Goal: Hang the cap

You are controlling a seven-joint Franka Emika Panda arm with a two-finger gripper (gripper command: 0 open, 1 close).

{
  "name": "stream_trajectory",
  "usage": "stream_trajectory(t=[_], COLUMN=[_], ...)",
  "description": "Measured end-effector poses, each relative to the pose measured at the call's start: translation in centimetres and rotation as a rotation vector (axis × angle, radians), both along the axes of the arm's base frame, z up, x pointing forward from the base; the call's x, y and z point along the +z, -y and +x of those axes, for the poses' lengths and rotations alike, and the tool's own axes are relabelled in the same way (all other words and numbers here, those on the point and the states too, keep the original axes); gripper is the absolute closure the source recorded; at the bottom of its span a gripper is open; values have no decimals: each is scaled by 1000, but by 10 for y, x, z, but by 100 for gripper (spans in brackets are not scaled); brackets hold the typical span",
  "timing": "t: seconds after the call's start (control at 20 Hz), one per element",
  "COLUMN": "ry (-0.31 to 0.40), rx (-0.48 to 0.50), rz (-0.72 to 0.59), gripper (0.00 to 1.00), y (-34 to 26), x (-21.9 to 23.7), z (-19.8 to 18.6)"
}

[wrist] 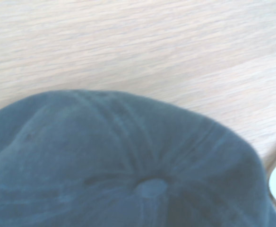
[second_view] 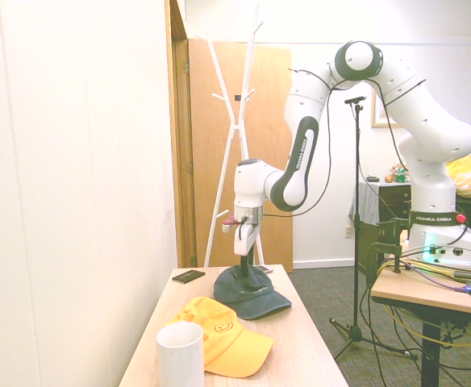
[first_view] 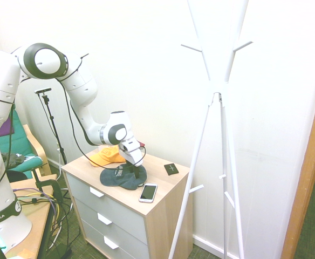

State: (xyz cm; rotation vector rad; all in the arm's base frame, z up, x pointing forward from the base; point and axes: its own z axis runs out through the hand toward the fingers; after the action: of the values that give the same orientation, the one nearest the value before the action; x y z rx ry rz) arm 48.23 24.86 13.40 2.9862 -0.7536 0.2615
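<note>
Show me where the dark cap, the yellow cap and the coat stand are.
dark cap (second_view: pixel 256 297): second exterior view, on its crown.
yellow cap (second_view: pixel 223 334): second exterior view, on its crown near the smiley.
coat stand (first_view: pixel 222 86): first exterior view, where its poles meet.
</note>
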Motion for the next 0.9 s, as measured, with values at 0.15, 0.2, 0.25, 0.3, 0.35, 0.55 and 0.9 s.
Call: stream_trajectory(t=[0.15,0.2,0.25,0.3,0.35,0.55,0.9], ry=[4,4,5,5,5,4,50], rx=[-5,-7,-6,-7,-8,-8,-21], rz=[3,3,4,5,6,9,35], gripper=[100,100,100,100,100,100,100], y=[3,4,4,4,4,5,-1], x=[2,3,3,3,4,5,63], z=[5,6,6,7,8,9,26])
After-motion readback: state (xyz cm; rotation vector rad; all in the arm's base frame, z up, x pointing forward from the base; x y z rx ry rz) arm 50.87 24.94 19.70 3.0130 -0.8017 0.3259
